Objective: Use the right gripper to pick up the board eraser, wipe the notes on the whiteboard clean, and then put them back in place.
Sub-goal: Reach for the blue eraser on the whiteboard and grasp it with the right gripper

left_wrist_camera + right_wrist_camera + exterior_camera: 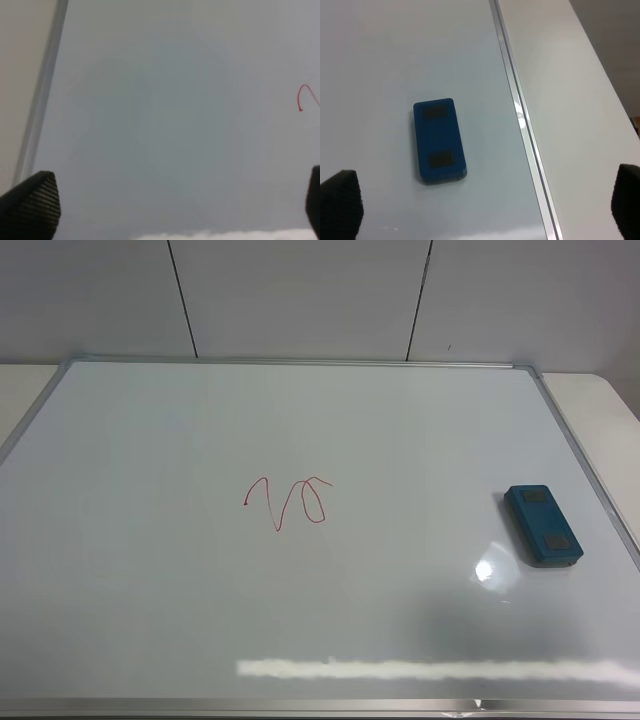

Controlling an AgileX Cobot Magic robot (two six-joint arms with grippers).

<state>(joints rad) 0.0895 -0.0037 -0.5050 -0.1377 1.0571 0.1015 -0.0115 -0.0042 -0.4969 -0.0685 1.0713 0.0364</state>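
The board eraser lies flat on the whiteboard, on the right side and near the silver frame, but not touching it. Its two dark patches face up, and its long side runs roughly along that frame edge. The red notes sit near the middle of the board, well apart from the eraser. A bright glare spot shows on the gloss just beside the eraser.

In the right wrist view, the right end effector hangs above the board with its fingers spread wide and nothing between them. The eraser lies ahead of the gap, untouched. The left end effector is also spread wide over bare board, with part of the red scribble at the edge of its view.

The board rests on a pale surface, with a grey panelled wall behind.
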